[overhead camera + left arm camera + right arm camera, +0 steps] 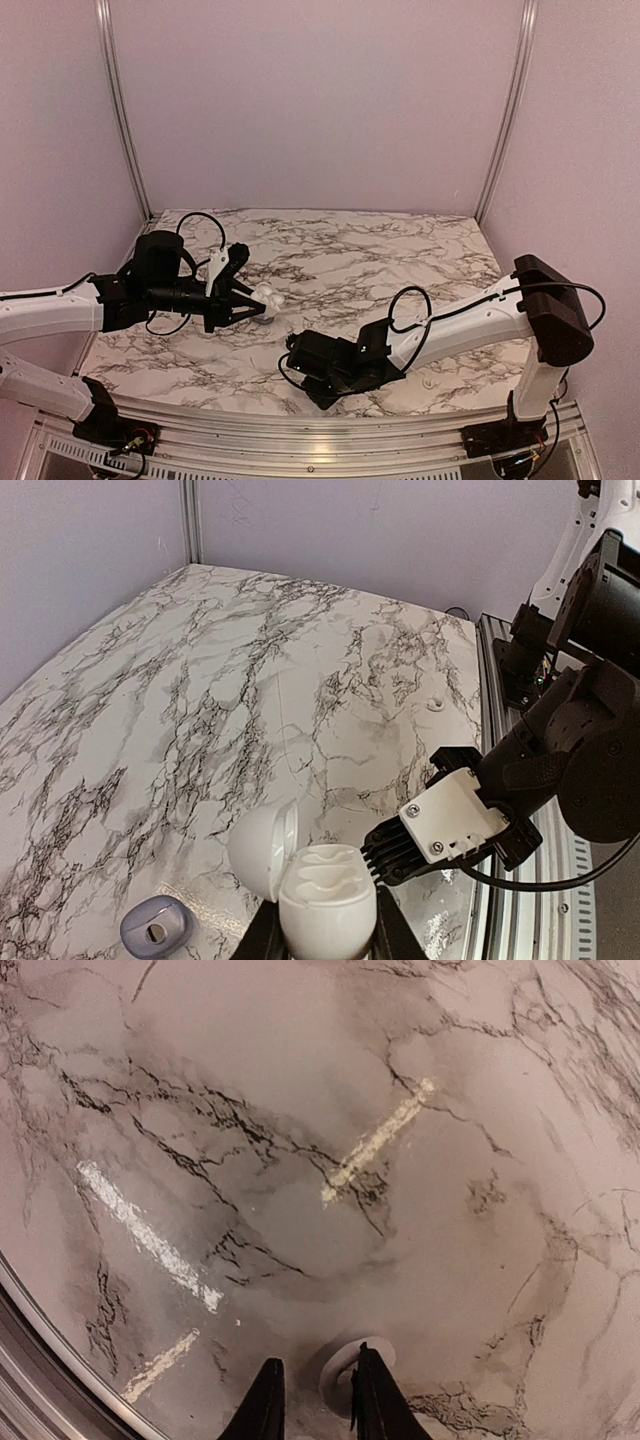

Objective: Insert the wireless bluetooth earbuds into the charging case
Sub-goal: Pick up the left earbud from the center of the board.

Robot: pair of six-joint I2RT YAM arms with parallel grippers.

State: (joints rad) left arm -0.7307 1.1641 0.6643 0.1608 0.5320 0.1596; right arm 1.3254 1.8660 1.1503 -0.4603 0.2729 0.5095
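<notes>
My left gripper [327,938] is shut on the white charging case [325,895], held above the table with its lid [260,852] swung open to the left and two pale wells facing up. The case [267,296] also shows at the left fingertips in the top view. My right gripper [317,1357] is low over the marble near the front edge, jaws a narrow gap apart. A small white round earbud [340,1368] lies at its right finger, partly behind it; the left finger is clear of it. A second small white bud [436,704] lies near the right arm's base.
A small lavender rounded object [157,927] with a dark spot lies on the marble table [330,250] beside my left gripper. The right gripper's white block and black fingers [400,852] sit away from the case. A metal rail [330,420] runs along the front edge.
</notes>
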